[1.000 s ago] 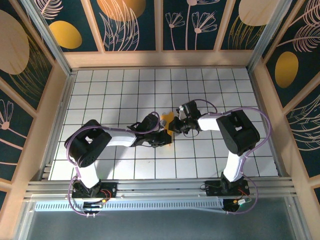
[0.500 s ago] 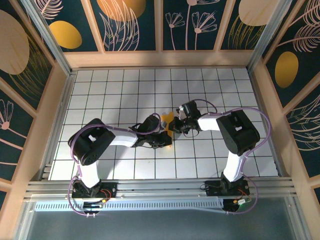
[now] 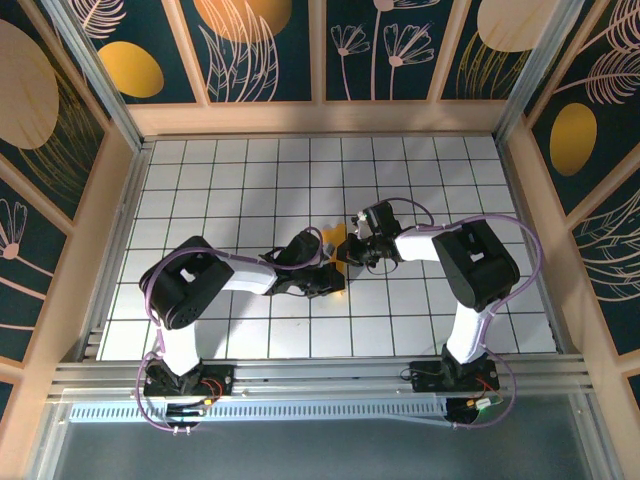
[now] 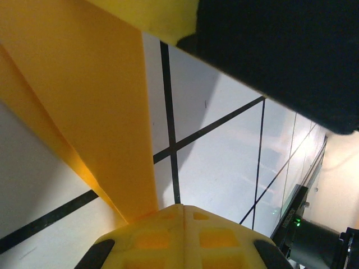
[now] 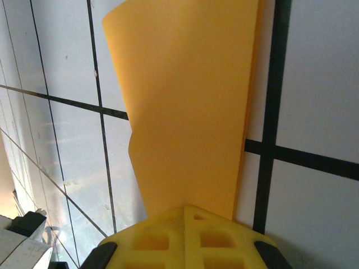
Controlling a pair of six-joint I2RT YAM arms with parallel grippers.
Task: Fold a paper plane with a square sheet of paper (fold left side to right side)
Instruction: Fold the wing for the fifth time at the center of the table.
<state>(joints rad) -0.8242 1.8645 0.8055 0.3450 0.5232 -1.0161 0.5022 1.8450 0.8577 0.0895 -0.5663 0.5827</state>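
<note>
Both jaws clamped, pinching paper (partly folded)

there is one sheet of paper, a single orange-yellow piece running out ahead from the closed tip of each gripper. there are two arms, one left arm and one right arm, and two grippers, the left gripper and the right gripper, both pinched onto that sheet. under the grippers lies one white tiled table.
</note>
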